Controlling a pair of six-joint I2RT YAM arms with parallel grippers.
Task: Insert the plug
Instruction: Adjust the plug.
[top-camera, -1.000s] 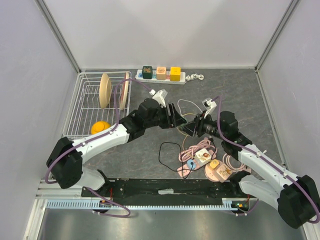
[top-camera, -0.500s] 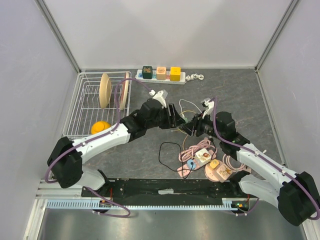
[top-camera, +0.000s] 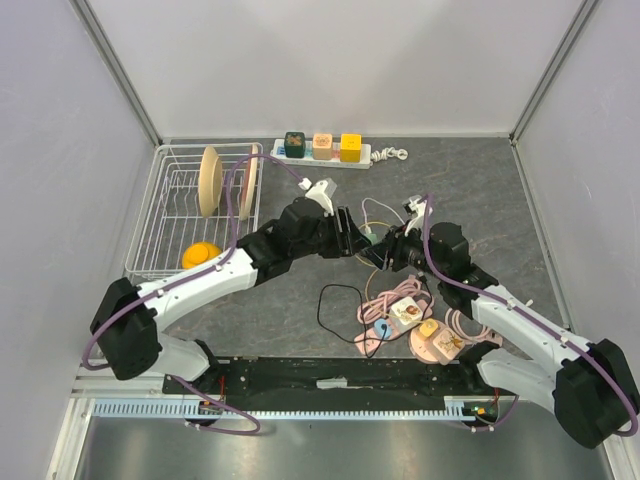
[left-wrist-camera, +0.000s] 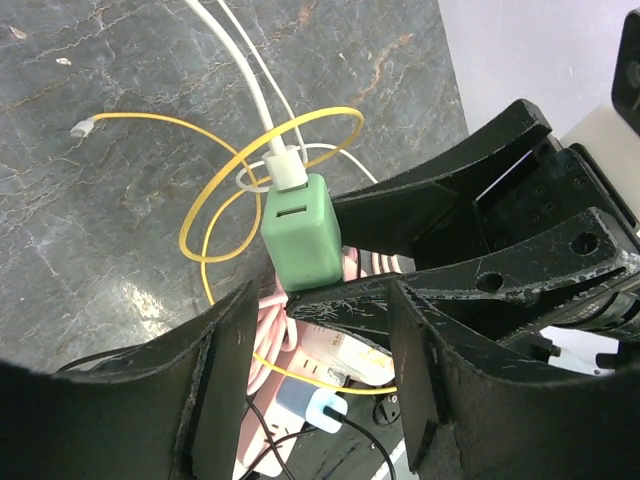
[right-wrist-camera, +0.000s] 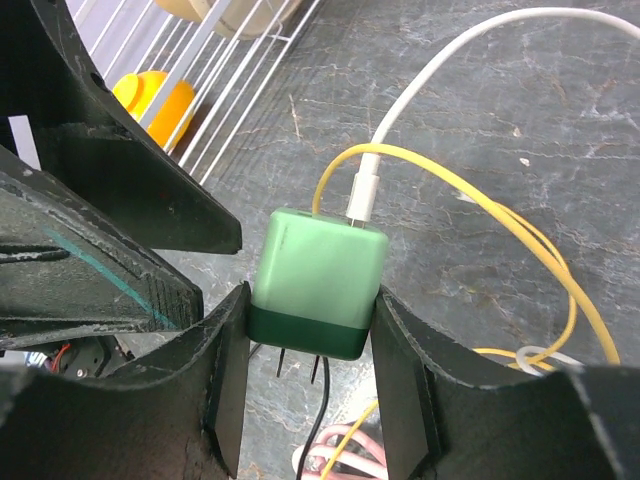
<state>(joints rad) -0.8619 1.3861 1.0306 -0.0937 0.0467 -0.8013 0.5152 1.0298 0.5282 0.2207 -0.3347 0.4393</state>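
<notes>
The green plug is a cube charger with a white cable in its far end; its two prongs point back toward the right wrist. My right gripper is shut on it, one finger on each side, above the table. It also shows in the left wrist view and the top view. My left gripper is open, its tips just short of the plug, with one right finger lying between them. The two grippers, left and right, meet at mid-table.
A white power strip with green, pink and yellow cubes lies at the back. Pink power strips and coiled pink, black and yellow cables lie near the front. A wire dish rack stands at left.
My right gripper has carried the green plug left toward the left gripper. The left gripper has shifted slightly and its open fingers now overlap the right fingers.
</notes>
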